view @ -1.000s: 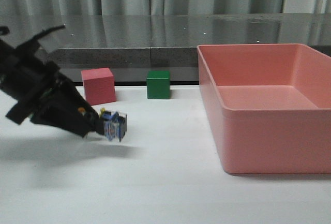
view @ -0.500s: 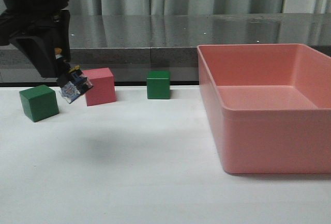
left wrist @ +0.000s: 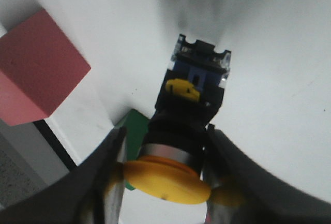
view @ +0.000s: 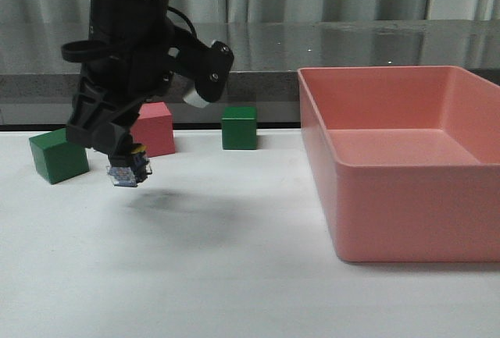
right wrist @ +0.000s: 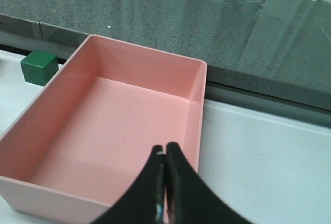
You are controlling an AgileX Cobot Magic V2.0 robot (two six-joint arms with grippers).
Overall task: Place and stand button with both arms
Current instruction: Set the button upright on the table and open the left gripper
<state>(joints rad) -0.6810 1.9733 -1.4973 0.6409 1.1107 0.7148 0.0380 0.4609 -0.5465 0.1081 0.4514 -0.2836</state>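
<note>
My left gripper (view: 125, 162) is shut on the button (view: 129, 170), holding it just above the white table at the left. In the left wrist view the button (left wrist: 183, 131) hangs between the fingers with its yellow cap toward the camera, then silver collar, black body and blue-grey base pointing down at the table. My left gripper (left wrist: 165, 146) clamps the body on both sides. My right gripper (right wrist: 165, 154) is shut and holds nothing, hovering over the near rim of the pink bin (right wrist: 111, 131). The right arm is not in the front view.
A green cube (view: 58, 154) sits at the far left, a pink cube (view: 152, 129) just behind the button, another green cube (view: 239, 127) farther back. The large pink bin (view: 406, 166) fills the right side. A dark grey ledge (view: 258, 80) runs behind the table.
My left arm swung up and left with the button, then came back right and down. It now stands upright with the button's base pointing at the table.
</note>
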